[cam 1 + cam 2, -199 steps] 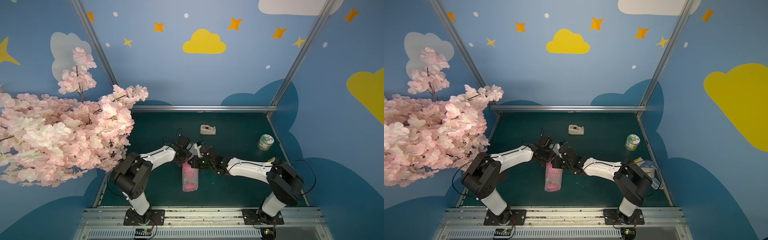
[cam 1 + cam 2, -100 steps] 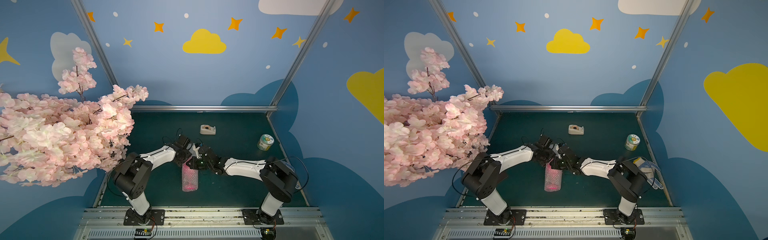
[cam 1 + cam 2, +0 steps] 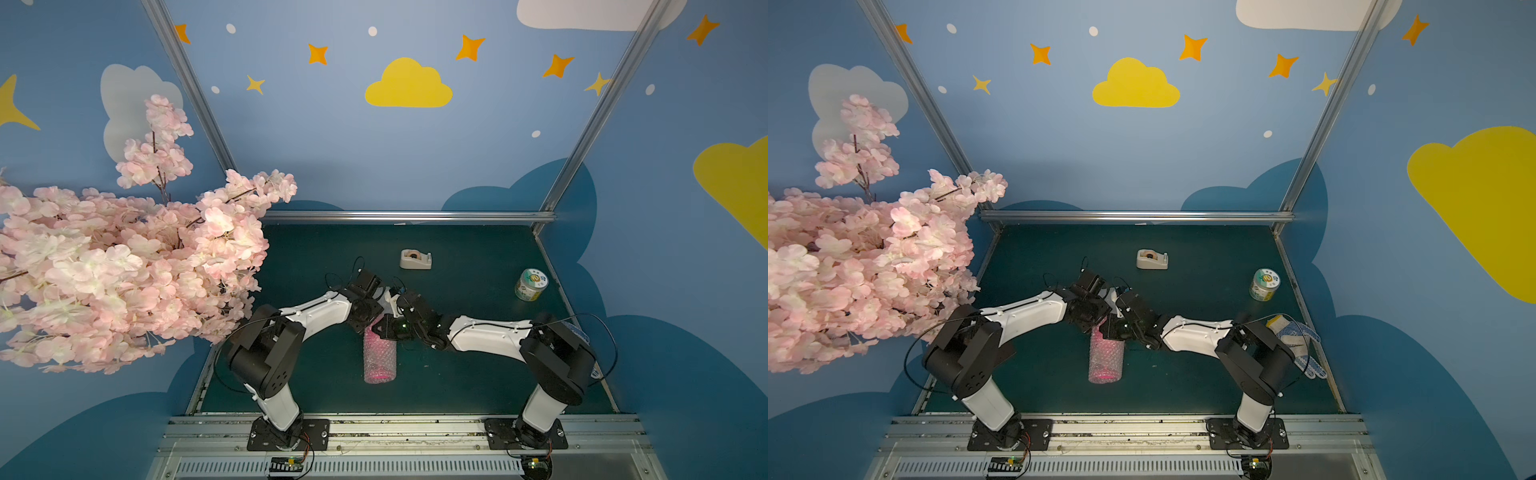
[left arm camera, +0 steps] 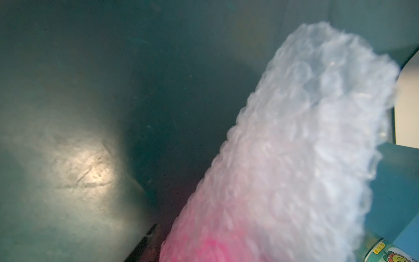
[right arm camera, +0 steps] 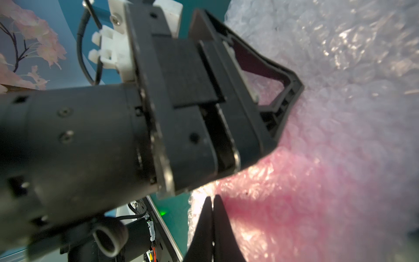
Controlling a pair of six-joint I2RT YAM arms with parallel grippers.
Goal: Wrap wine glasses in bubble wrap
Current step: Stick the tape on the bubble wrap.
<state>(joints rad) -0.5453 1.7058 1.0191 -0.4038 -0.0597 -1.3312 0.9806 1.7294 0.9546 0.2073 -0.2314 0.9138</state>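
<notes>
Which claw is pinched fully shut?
The right claw: its tips meet beside the bubble wrap, while the left claw stands wide, gripping it.

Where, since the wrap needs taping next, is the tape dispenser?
In both top views the tape dispenser stands on the mat's far middle, beyond the wrapped goblet and left of the tin.

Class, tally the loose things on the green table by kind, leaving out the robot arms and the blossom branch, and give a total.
Pink goblet: 1
Bubble wrap: 1
Tape dispenser: 1
Tin: 1
Work glove: 1
Total: 5
</notes>
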